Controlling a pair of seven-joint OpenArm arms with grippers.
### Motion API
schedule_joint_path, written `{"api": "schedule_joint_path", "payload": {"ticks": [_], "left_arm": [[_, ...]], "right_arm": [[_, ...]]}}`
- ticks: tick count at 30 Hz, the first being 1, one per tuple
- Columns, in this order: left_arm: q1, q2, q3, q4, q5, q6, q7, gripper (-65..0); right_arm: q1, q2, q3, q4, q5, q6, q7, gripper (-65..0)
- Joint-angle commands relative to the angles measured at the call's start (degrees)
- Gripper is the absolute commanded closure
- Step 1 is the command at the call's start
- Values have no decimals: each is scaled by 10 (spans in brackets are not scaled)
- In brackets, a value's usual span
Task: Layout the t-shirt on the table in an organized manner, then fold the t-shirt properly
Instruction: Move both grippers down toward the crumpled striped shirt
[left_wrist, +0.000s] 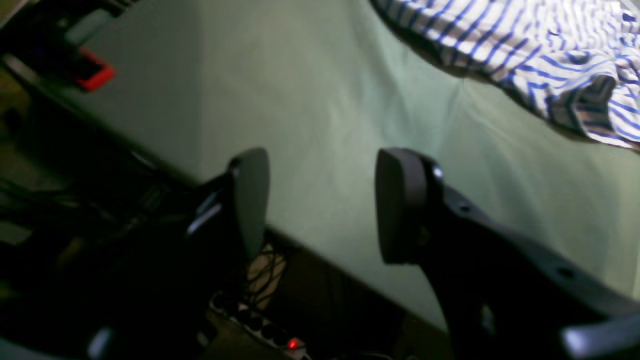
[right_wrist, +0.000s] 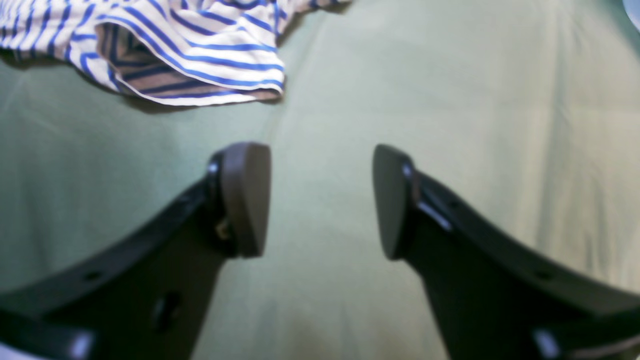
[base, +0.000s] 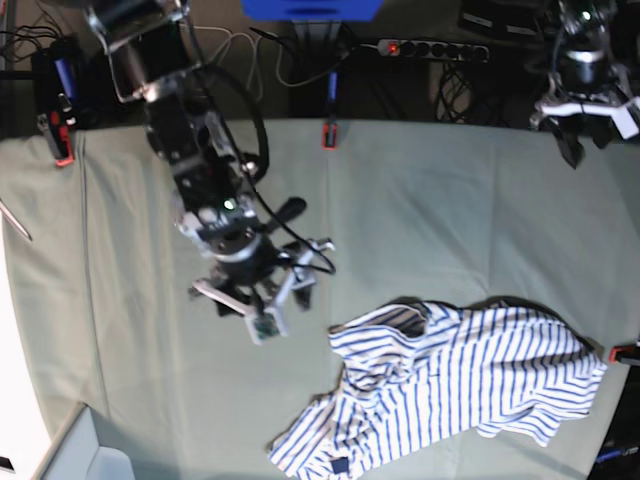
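Note:
The white t-shirt (base: 460, 385) with thin blue stripes lies crumpled at the front right of the pale green table (base: 450, 220), with a small dark blue tag (base: 340, 465) near its front edge. My right gripper (base: 252, 310) hangs open and empty over bare cloth just left of the shirt. In the right wrist view (right_wrist: 320, 200) a shirt edge (right_wrist: 200, 45) lies ahead and to the left. My left gripper (base: 578, 145) is open and empty at the table's back right edge. In its wrist view (left_wrist: 320, 205) the shirt (left_wrist: 540, 45) is far ahead at the upper right.
Red clamps (base: 327, 135) (base: 62, 150) grip the table's back edge; one shows in the left wrist view (left_wrist: 95, 75). A power strip (base: 430, 47) and cables lie behind the table. A white box (base: 85, 450) sits at the front left corner.

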Motion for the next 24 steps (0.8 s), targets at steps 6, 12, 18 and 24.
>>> {"api": "schedule_joint_path", "payload": {"ticks": [6, 12, 18, 24], "left_arm": [[19, 21, -4, 20, 1, -2, -13, -332], [-2, 15, -4, 17, 1, -2, -13, -332], [-4, -8, -5, 18, 1, -2, -13, -332], [4, -15, -14, 16, 1, -2, -13, -332]], "right_arm": [[70, -6, -52, -89, 0, 3, 74, -385], [146, -30, -90, -243, 0, 3, 184, -385], [246, -78, -92, -472, 0, 3, 293, -385], [316, -112, -92, -662, 0, 3, 408, -385]]}}
